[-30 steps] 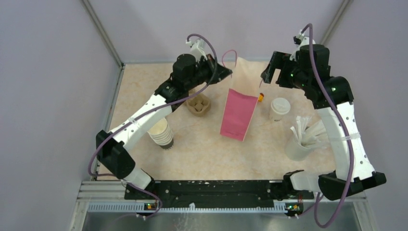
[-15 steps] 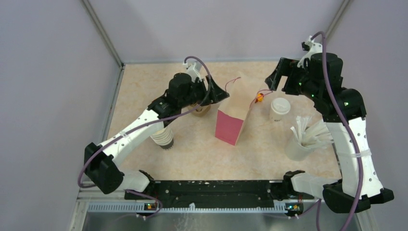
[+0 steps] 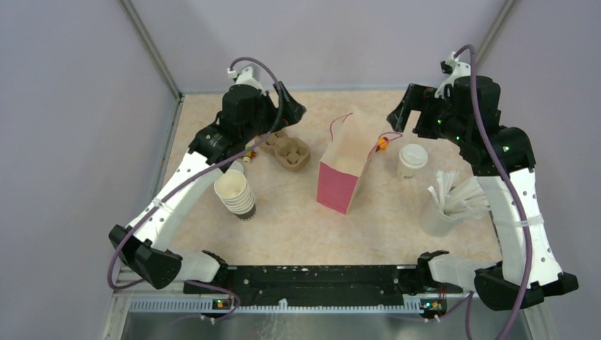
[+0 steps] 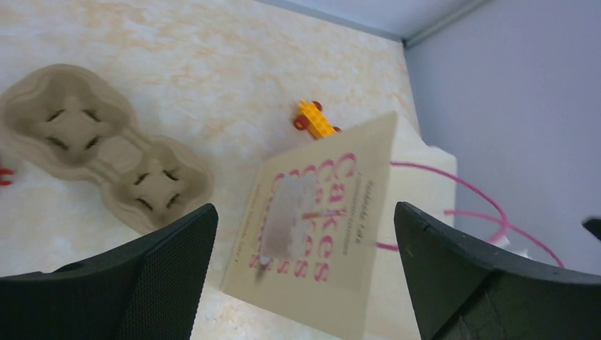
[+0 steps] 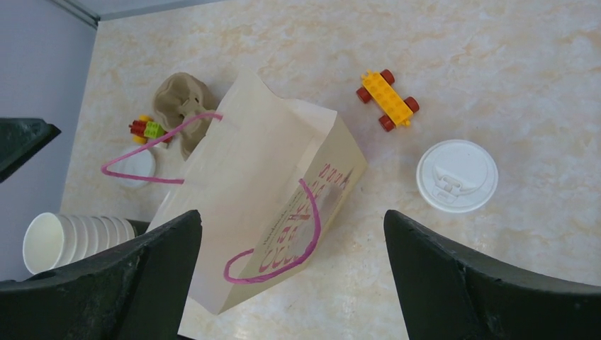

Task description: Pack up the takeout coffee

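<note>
The takeout coffee [image 3: 412, 160] stands lidded and upright toward the far right corner of the worktop, apart from the paper bag [image 3: 344, 166] standing mid-worktop nearer the far edge; a yellow toy car [image 3: 383, 144] lies between them; the right gripper [image 3: 401, 111] hangs by the far edge, jaws spread, empty; the left gripper [image 3: 289, 112], likewise released, hangs near the cup carrier [image 3: 291, 153] toward the far left corner

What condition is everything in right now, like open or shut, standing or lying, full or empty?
Left gripper: open, holding nothing.
Right gripper: open, holding nothing.
Takeout coffee: upright, lid on, outside the bag.
Paper bag: standing upright, free of both grippers.
Cup carrier: lying flat, visible wells empty.
Stack of cups: upright, nested, lidless.
Stick cup: upright, full of white sticks.
</note>
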`<state>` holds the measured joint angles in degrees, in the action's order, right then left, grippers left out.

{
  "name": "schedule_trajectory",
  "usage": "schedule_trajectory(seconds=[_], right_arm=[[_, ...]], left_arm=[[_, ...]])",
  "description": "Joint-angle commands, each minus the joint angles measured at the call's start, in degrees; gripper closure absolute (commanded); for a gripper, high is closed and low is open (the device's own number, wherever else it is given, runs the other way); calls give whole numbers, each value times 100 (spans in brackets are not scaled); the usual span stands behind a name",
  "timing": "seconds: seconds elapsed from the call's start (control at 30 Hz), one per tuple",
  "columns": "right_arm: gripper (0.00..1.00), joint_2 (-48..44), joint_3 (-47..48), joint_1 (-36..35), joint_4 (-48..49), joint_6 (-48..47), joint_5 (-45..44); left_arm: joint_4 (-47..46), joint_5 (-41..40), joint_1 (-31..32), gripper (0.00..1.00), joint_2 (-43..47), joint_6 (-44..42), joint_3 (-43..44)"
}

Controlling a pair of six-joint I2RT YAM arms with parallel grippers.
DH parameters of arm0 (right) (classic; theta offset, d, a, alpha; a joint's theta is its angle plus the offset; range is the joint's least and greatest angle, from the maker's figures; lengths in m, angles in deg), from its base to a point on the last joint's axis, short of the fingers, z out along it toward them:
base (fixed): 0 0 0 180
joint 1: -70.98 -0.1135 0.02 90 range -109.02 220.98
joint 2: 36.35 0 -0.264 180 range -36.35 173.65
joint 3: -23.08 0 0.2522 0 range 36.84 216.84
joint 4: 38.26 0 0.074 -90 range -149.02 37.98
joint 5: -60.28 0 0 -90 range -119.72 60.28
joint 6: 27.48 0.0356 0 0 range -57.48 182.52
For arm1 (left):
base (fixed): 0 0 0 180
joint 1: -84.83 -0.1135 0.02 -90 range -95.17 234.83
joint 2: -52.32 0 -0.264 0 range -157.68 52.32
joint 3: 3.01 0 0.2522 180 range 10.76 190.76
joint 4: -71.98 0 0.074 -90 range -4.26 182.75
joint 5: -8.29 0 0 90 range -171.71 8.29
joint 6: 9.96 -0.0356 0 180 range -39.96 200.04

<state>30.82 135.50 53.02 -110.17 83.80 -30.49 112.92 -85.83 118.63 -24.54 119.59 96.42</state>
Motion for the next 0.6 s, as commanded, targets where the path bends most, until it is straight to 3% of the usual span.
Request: schedule_trajectory(seconds=[0.0, 0.13, 0.3, 0.5, 0.57], right_arm=[[1, -43, 74, -12, 269, 67, -68], [1, -435, -532, -7, 537, -55, -451], [1, -610, -899, -12, 449, -117, -214], [1, -1094, -1482, -8, 970, 195, 47], [1, -1161, -1529, -11, 1084, 124, 204]], left_arm=[[276, -204, -855, 1, 0, 607, -201], [328, -112, -1524, 6, -385, 830, -404], [633, -717, -1596, 1, -1020, 904, -219], [394, -453, -1622, 1, -1440, 1607, -434], [178, -294, -1622, 9, -1526, 1771, -532]])
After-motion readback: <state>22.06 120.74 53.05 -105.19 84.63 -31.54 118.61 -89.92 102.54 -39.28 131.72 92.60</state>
